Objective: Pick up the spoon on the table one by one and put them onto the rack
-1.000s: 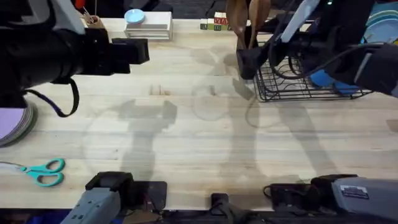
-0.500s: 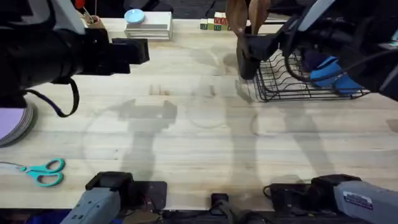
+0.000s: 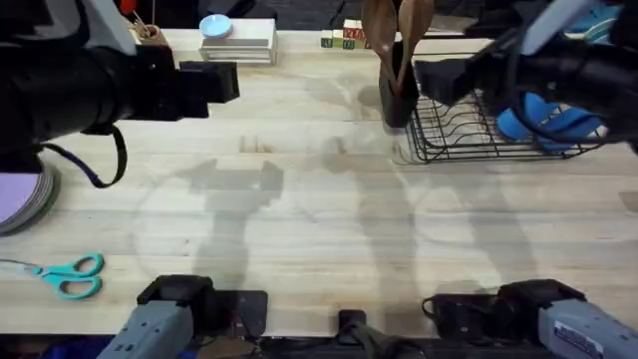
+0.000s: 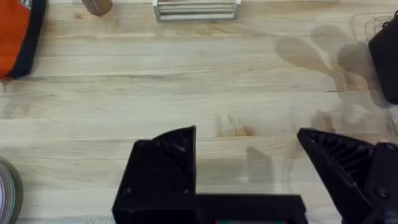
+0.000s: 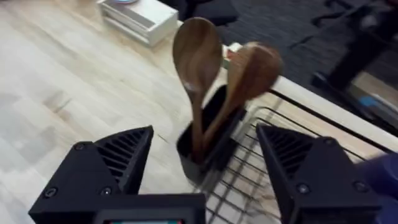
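Observation:
Two reddish-brown wooden spoons [image 5: 198, 68] stand bowl-up in the black utensil holder [image 5: 208, 140] at the rack's [image 3: 469, 130] left end, also seen overhead as spoons [image 3: 397, 30]. My right gripper [image 5: 205, 155] hovers open over the rack, just back from the holder, with nothing between its fingers; overhead the right gripper [image 3: 439, 80] sits beside the holder [image 3: 397, 100]. My left gripper [image 4: 249, 168] is open above bare table [image 4: 186, 81], and overhead the left gripper [image 3: 224, 82] hangs high at the left.
A white tiered stand [image 3: 237, 42] with a blue disc, small coloured blocks [image 3: 344, 38] and a stick holder [image 3: 148, 32] line the far edge. Teal scissors [image 3: 72, 274] and a stack of plates [image 3: 25, 194] lie at the left. Blue items [image 3: 543, 118] sit in the rack.
The right gripper has drawn back to the right, away from the utensil holder, leaving the spoons standing in it. The left arm has not moved.

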Robot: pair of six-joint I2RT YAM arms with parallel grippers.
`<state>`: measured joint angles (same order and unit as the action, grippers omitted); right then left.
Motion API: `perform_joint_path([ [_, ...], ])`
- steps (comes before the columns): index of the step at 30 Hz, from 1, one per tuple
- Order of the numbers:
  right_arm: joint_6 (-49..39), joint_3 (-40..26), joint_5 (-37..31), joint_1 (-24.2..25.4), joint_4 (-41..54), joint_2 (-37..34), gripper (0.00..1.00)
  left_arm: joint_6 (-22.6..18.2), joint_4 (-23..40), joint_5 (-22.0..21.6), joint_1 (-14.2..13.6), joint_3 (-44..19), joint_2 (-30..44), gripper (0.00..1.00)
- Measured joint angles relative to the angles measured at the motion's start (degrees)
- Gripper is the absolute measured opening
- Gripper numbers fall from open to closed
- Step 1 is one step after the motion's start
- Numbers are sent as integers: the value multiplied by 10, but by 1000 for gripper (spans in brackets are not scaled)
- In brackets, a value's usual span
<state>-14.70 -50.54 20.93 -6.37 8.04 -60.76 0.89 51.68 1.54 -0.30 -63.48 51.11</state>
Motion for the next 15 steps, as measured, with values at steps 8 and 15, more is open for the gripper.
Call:
perform_joint_path([
  [8,51,0,-136,0,102,111,996,0,-2,0,0,0,0,994],
  [15,84,0,-310,0,196,193,996,0,-9,0,0,0,0,993],
])
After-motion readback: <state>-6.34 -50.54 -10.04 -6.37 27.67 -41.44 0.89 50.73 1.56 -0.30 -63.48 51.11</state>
